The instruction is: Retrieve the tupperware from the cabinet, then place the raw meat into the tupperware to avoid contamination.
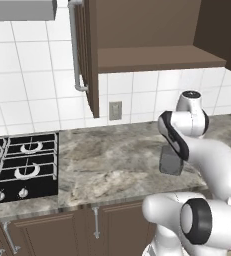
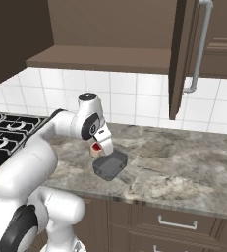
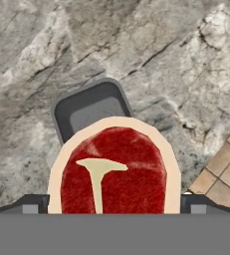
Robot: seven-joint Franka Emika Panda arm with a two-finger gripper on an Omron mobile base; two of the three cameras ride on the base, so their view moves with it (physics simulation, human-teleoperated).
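Tool (image 3: 114,208) stretched wide around raw meat (image 3: 114,172), holding it up just over grey tupperware (image 2: 110,165) on marble bench (image 2: 184,167), under open cabinet (image 2: 181,59).

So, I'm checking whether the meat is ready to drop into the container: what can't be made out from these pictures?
- Pincer grip: hand view, the raw meat covers the tips' inner faces; contact cannot be told.
- Tupperware: hand view, near part hidden behind the meat; left base view, partly behind the arm.
- Meat: right base view, mostly hidden by the hand.
- Cabinet interior: upper part cut off by the frame edge.
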